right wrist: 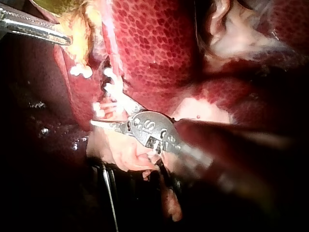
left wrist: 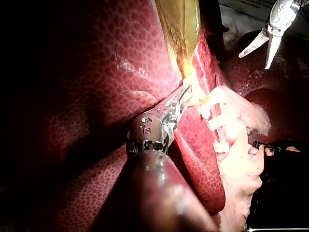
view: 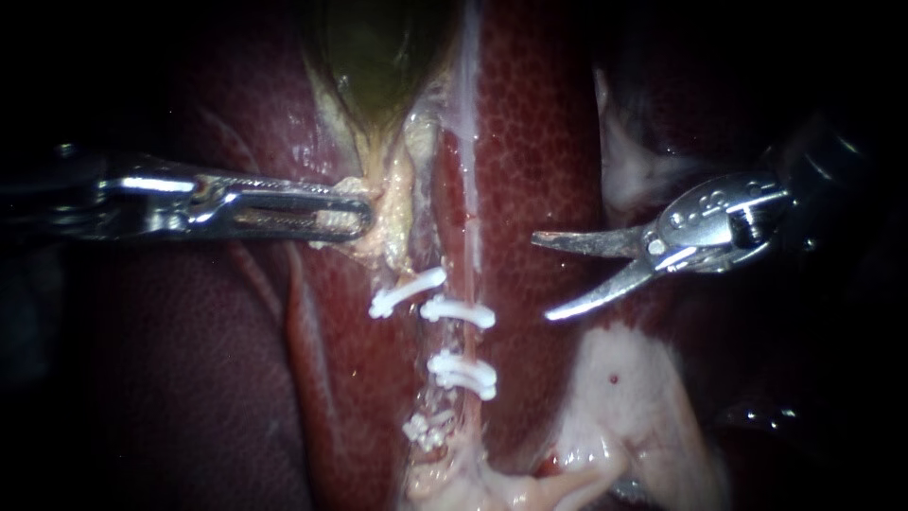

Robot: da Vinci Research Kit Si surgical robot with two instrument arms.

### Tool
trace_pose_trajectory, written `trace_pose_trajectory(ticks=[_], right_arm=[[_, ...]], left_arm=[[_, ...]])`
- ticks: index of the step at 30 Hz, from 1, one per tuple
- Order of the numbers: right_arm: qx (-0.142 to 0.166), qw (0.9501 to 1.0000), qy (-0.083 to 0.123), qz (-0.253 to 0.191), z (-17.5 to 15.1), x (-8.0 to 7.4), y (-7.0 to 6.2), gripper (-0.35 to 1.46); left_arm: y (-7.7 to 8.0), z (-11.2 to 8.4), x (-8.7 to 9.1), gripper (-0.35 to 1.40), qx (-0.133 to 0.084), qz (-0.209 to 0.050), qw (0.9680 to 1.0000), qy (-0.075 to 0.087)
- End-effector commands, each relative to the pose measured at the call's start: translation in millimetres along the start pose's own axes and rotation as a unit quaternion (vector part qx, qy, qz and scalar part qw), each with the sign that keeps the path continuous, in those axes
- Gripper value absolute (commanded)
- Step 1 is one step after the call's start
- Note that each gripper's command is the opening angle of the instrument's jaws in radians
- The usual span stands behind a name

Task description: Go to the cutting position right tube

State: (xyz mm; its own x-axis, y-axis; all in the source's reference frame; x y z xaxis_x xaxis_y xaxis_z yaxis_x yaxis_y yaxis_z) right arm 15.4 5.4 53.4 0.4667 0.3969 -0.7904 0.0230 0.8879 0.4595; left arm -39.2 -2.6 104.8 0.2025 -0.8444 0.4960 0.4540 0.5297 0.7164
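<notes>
The right tube (view: 469, 265) runs thin and pink down the liver (view: 534, 132), with three white clips (view: 460, 310) (view: 462, 372) across it. A fourth clip (view: 407, 291) sits on the left tube beside it. My right instrument (view: 543, 276) ends in curved blades that stand open, their tips a short way right of the tube, level with the upper clip and above it, touching nothing. My left instrument (view: 352, 218) is shut on yellowish tissue at the neck of the gallbladder (view: 378, 47) and holds it toward the left. The left wrist view shows the same grip (left wrist: 183, 96).
Pale fatty tissue (view: 624, 397) lies below the right instrument, with more white tissue (view: 629, 166) above it. Another cluster of white clip material (view: 426, 431) sits low on the tubes. Dark liver lobes fill the left side. In the left wrist view the open blades (left wrist: 264, 46) hang beyond the clips.
</notes>
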Motion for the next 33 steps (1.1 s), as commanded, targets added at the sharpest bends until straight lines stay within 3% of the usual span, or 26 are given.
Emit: trace_pose_trajectory(ticks=[1, 7, 12, 19, 26, 30, 33], right_arm=[[0.000, 1.0000, 0.000, 0.000, 0.0, 0.0, 0.0, 1.43], [0.000, 1.0000, 0.000, 0.000, 0.0, -0.1, 0.0, 1.43], [0.001, 1.0000, 0.000, -0.001, 0.2, -0.3, 0.0, 1.43], [0.003, 1.0000, 0.000, -0.001, 0.3, -0.5, 0.1, 1.43], [0.007, 1.0000, 0.002, -0.005, 0.6, -0.8, 0.0, 1.43], [0.017, 0.9998, -0.012, 0.004, 1.6, -2.1, -0.4, 1.43], [0.027, 0.9991, -0.028, 0.016, 3.1, -4.1, -0.7, 1.43]], left_arm=[[0.0, 0.0, 0.0, -0.35, 0.000, 0.000, 1.0000, 0.000], [0.2, -0.9, -0.4, -0.35, 0.004, -0.001, 1.0000, 0.002], [0.8, -3.3, -2.6, -0.35, -0.001, -0.006, 1.0000, 0.001], [1.7, -7.7, -6.6, -0.35, -0.013, -0.006, 0.9996, -0.024], [1.6, -8.9, -7.4, -0.35, -0.017, -0.005, 0.9994, -0.030], [1.6, -8.9, -7.4, -0.35, -0.017, -0.005, 0.9994, -0.030], [1.6, -8.9, -7.4, -0.35, -0.017, -0.005, 0.9994, -0.030]])
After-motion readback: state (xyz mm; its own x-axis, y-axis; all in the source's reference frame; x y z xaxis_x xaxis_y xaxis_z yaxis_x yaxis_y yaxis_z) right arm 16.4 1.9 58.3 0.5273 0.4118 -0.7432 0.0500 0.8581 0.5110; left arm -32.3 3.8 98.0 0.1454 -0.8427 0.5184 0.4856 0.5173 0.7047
